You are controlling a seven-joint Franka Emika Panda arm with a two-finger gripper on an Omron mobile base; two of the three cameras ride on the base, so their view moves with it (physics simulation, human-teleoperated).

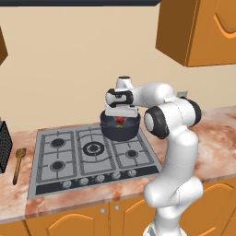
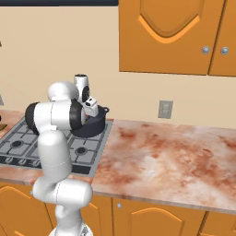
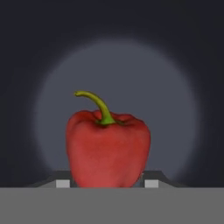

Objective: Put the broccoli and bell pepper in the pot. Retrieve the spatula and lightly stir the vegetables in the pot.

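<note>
Over the pot [image 1: 120, 128], the bell pepper [image 3: 108, 148] sits pinched between the jaws.

The bell pepper [image 3: 108, 151] fills the lower centre, glossy red, its curved green stem arcing toward 11 o'clock. It sits between the two finger tips [image 3: 63, 183], at 7 and 5 o'clock. Behind it lies the pot [image 3: 175, 65], a dark grey floor.

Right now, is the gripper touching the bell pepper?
Touching. In the hand view the gripper has a fingertip pressed against each side of the bell pepper, with no gap, above the pot.
</note>
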